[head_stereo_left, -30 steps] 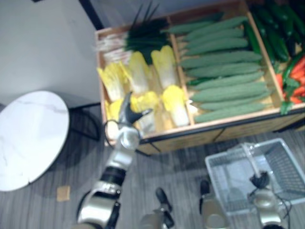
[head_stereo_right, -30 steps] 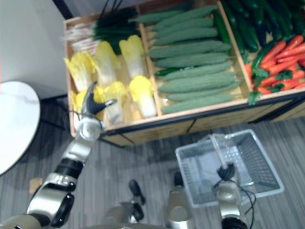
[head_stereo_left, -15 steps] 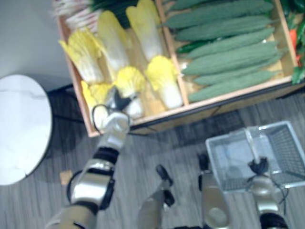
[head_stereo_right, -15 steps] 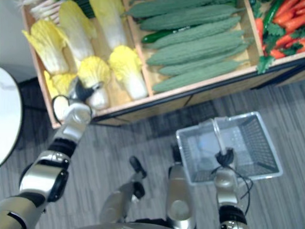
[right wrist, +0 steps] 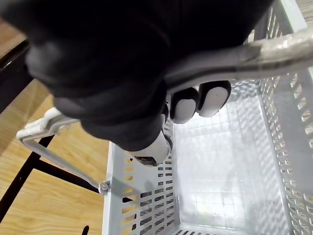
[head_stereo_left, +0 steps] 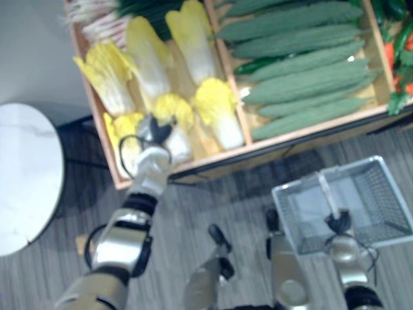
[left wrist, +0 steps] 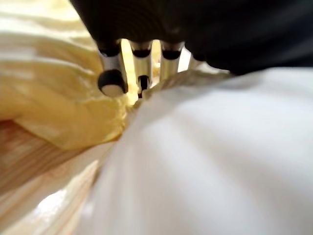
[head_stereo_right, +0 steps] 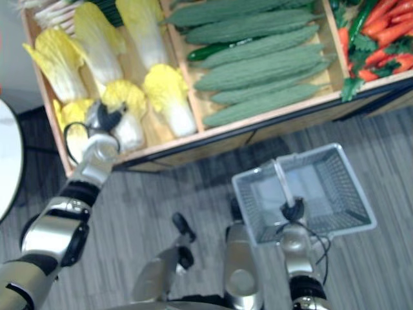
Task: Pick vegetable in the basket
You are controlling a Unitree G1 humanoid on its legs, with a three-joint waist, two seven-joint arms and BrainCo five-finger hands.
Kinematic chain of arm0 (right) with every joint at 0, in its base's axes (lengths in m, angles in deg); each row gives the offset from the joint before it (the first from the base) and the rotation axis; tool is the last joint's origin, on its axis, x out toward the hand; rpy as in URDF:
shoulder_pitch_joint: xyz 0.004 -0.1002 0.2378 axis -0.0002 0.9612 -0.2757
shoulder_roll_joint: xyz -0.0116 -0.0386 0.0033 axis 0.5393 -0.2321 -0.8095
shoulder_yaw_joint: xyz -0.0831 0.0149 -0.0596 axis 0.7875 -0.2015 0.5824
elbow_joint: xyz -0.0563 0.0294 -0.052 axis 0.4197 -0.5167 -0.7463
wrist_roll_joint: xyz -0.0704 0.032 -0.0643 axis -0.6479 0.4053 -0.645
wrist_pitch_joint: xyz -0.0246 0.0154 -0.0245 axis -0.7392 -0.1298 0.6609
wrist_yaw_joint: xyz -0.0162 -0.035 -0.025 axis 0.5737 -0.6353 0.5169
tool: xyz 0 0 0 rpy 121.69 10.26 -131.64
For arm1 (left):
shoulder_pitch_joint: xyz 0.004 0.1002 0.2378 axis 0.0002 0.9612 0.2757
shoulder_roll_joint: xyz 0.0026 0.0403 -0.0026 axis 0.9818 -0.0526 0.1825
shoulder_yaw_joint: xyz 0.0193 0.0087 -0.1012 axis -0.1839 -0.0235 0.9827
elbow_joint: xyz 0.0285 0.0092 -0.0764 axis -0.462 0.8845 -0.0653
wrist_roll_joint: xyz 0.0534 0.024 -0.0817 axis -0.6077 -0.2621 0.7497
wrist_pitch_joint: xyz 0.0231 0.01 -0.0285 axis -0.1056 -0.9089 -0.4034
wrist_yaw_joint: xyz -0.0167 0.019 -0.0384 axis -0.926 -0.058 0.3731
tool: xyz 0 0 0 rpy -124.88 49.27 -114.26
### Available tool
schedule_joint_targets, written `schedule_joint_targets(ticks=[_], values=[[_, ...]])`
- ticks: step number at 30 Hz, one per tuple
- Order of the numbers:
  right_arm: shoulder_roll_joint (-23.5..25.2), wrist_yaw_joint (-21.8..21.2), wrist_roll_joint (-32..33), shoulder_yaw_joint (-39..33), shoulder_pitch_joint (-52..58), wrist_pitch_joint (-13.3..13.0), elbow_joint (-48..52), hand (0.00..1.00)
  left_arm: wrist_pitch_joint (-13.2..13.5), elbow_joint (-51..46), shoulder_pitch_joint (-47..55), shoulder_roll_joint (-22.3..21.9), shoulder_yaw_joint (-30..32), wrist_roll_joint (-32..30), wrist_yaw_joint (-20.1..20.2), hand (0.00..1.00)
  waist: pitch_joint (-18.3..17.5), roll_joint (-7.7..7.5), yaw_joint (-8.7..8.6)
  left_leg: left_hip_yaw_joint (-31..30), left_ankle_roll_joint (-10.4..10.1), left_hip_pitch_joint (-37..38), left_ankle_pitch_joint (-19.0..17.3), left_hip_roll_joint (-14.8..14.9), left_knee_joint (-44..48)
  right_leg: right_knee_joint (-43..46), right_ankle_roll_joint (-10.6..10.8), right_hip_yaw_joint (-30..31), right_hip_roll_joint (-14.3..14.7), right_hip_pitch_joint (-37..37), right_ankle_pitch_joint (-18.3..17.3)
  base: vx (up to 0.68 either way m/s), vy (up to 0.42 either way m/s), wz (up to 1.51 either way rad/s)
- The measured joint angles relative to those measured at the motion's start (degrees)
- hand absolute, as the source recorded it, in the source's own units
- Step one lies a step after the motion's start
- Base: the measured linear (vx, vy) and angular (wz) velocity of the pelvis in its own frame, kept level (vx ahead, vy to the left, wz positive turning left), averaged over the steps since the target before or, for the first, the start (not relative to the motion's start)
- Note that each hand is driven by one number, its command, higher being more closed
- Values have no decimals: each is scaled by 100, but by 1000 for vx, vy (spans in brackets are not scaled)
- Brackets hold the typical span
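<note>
Several yellow-leaved napa cabbages lie in the left compartment of a wooden produce crate point(head_stereo_left: 303, 134). My left hand point(head_stereo_left: 153, 133) is down on the front cabbage point(head_stereo_left: 180, 144), near the crate's front left corner. In the left wrist view its fingers point(left wrist: 112, 78) curl over the cabbage's white stem point(left wrist: 210, 161) against the yellow leaves. My right hand point(head_stereo_left: 338, 225) is shut on the handle point(right wrist: 274, 49) of a grey mesh basket point(head_stereo_left: 293, 183), held low at the right in front of the crate. Nothing lies in the basket.
Long green bitter gourds point(head_stereo_left: 303, 71) fill the middle compartment, with green onions point(head_stereo_left: 97, 19) at the back left and carrots and green vegetables point(head_stereo_right: 381, 45) at the right. A round white table point(head_stereo_left: 26, 174) stands to the left over grey plank floor.
The head camera has shifted. My left hand has come down onto the front cabbage and its fingers have curled in. The right hand still holds the basket handle.
</note>
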Motion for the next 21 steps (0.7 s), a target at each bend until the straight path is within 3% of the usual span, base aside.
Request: schedule_joint_targets(ticks=[9, 12, 18, 21], values=[[161, -123, -3, 47, 345, -25, -208, 100, 0, -1320, 795, -255, -219, -7, 90, 100, -135, -130, 27, -304, -38, 513, -30, 21, -1, -259, 2, -280, -2, 851, 1, 78, -15, 20], [404, -130, -4, -82, 640, -46, -214, 100, 4, -1876, 1130, -315, -220, -19, 19, 100, -436, -307, 41, -319, -38, 662, -65, 27, -32, -437, 3, -318, 13, 1110, 1, 22, 7, 4], [569, -230, 4, -447, 1369, -42, -217, 100, 10, -2258, 1501, -533, -222, -231, -106, 100, -1129, -382, 35, -327, -50, 907, -207, 44, -43, -649, 21, -331, 10, 1488, 12, 16, 10, 1], [638, -239, 5, -753, 1596, -33, -202, 100, 46, -2465, 1527, -691, -389, -236, -119, 100, -1282, -433, 20, -363, -56, 989, -213, 31, -44, -683, 27, -363, 4, 1592, 16, 12, 12, 5]])
